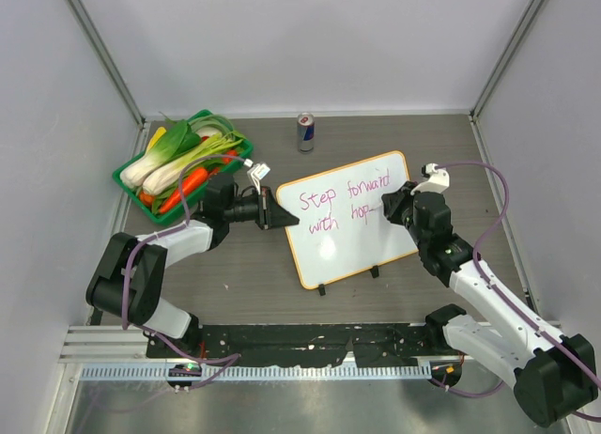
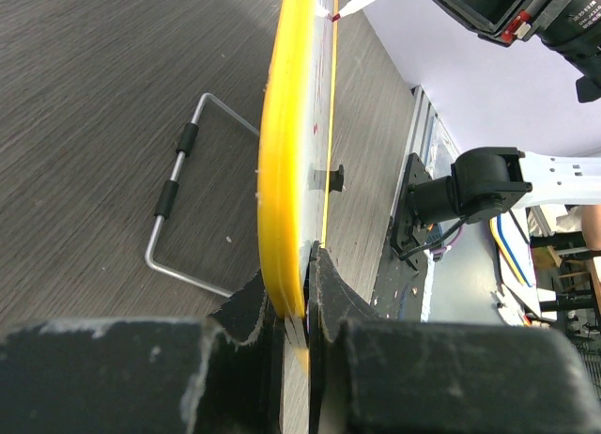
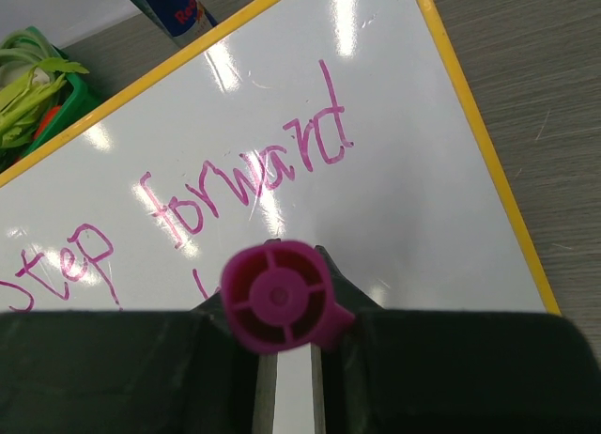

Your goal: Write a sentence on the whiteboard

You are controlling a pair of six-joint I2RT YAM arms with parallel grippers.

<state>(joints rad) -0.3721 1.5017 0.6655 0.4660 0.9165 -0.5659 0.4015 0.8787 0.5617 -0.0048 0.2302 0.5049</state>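
Note:
The whiteboard lies tilted at mid-table, with its two black clips on the near edge. The sentence in pink reads "Step forward" over "with hop". My left gripper is shut on the board's left rim. In the left wrist view the yellow rim is pinched between the jaws of that gripper. My right gripper is shut on a pink marker, its tip at the end of "hop". In the right wrist view the marker's magenta end cap hides the tip, and "Step forward" shows on the board.
A green basket of vegetables stands at the back left. An energy drink can stands behind the board, also seen as the can. A bent metal wire stand props up the board from behind. Grey walls close in three sides.

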